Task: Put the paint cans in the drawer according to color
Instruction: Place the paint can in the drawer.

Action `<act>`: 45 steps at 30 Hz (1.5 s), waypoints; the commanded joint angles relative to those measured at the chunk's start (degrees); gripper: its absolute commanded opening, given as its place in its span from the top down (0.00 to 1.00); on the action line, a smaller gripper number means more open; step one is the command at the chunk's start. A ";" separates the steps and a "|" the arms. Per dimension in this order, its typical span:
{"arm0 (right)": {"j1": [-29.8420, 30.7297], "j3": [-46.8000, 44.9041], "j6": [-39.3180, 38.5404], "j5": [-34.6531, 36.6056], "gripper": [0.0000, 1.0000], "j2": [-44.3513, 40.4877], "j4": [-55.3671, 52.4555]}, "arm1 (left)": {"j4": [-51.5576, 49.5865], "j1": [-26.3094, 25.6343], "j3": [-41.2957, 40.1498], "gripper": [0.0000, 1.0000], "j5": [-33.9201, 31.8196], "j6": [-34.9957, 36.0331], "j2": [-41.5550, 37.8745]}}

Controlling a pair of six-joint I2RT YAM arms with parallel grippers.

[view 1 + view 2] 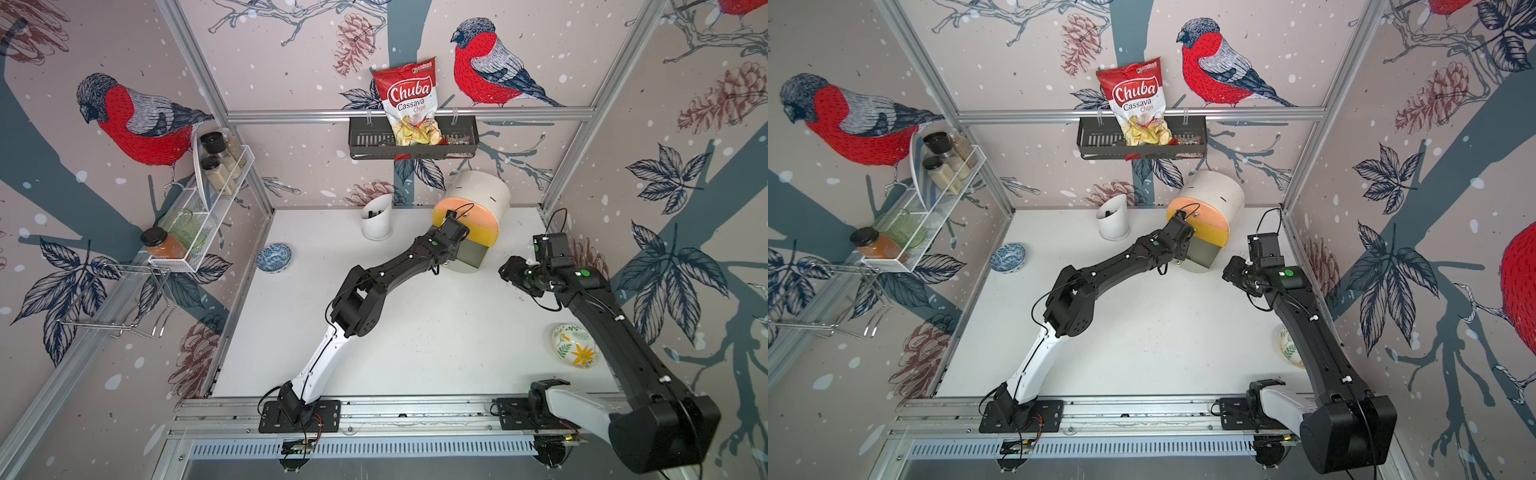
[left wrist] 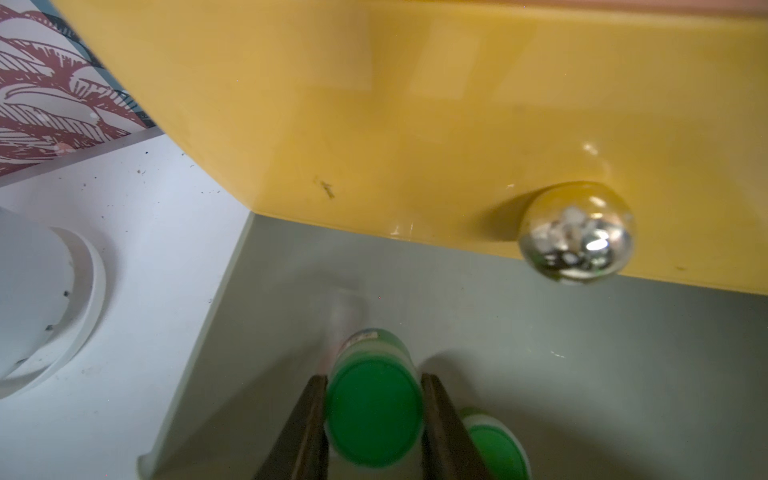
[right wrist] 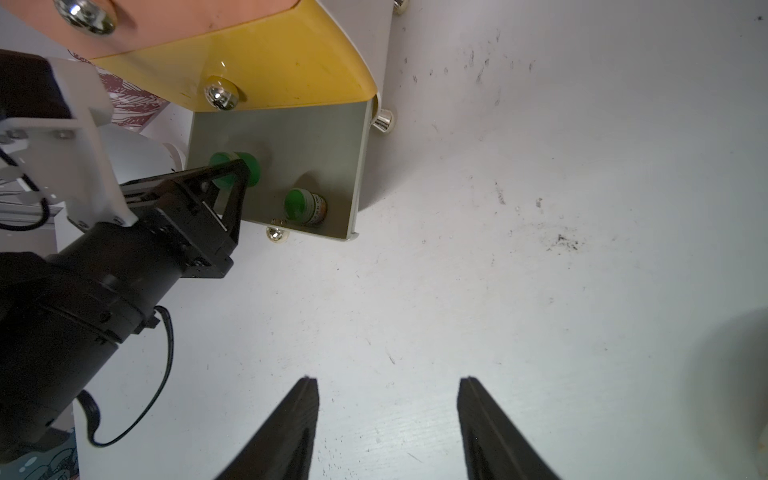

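The drawer chest [image 1: 478,195] stands at the back right, white with peach, yellow [image 2: 415,104] and grey-green fronts. Its bottom grey-green drawer [image 3: 299,137] is pulled out. My left gripper [image 2: 374,376] hangs over that open drawer, shut on a green paint can [image 2: 374,411], also seen in the right wrist view [image 3: 249,166]. A second green paint can [image 3: 305,205] stands upright on the drawer floor near the front wall. My right gripper [image 3: 388,379] is open and empty, over bare table to the right of the chest [image 1: 1219,191]. No other paint cans show.
A white holder cup [image 1: 376,220] stands left of the chest. A blue bowl [image 1: 273,257] sits at the table's left edge and a floral dish [image 1: 575,345] at its right, partly under the right arm. A wire shelf with jars [image 1: 208,195] and a chips basket [image 1: 409,137] hang on the walls.
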 commanded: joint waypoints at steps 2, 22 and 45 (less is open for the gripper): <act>-1.07 1.91 -0.64 0.67 0.42 0.09 3.53 | 4.12 -0.02 0.53 0.81 0.05 1.67 0.94; -5.50 10.04 -5.03 -2.13 0.41 4.81 10.85 | 3.94 -0.18 1.71 0.50 0.62 4.17 -1.73; -3.78 23.86 -7.66 -9.36 0.43 24.87 31.88 | 30.74 -1.77 -49.33 0.44 9.69 -3.29 -35.09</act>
